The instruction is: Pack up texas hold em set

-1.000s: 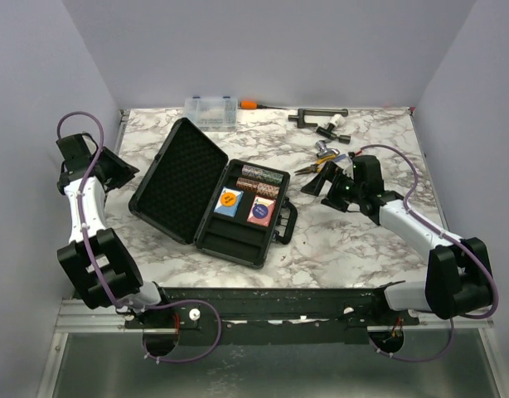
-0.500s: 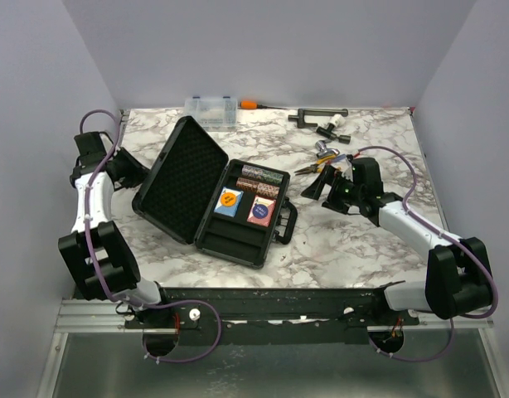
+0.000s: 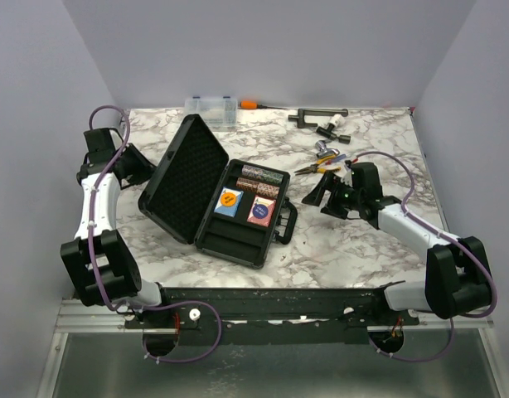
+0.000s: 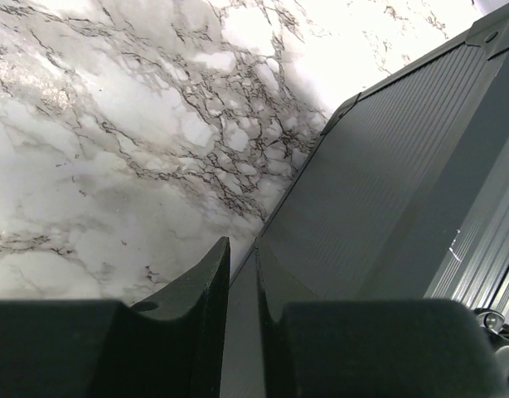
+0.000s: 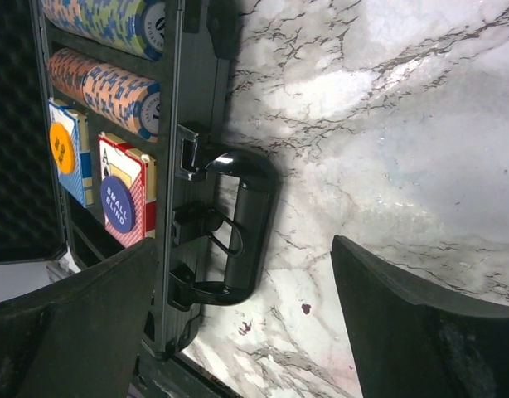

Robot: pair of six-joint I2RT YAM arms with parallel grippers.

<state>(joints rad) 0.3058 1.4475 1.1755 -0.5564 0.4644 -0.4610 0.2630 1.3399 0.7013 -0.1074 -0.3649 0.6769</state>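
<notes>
The black case lies open mid-table. Its foam-lined lid is tilted up on the left. The base holds brownish chip rolls, a blue deck with an orange disc and a red deck with a blue disc. My left gripper is behind the lid against its ribbed outer face, with its jaws a slit apart and holding nothing. My right gripper stands open just right of the case's handle, not touching it.
A small clear organiser box and an orange-handled screwdriver lie at the back edge. A black T-shaped tool and yellow-handled pliers lie behind my right gripper. Grey walls close in both sides.
My left arm has swung right to the back of the lid, and the lid now stands steeper. Its jaws have narrowed. My right gripper has hardly moved.
</notes>
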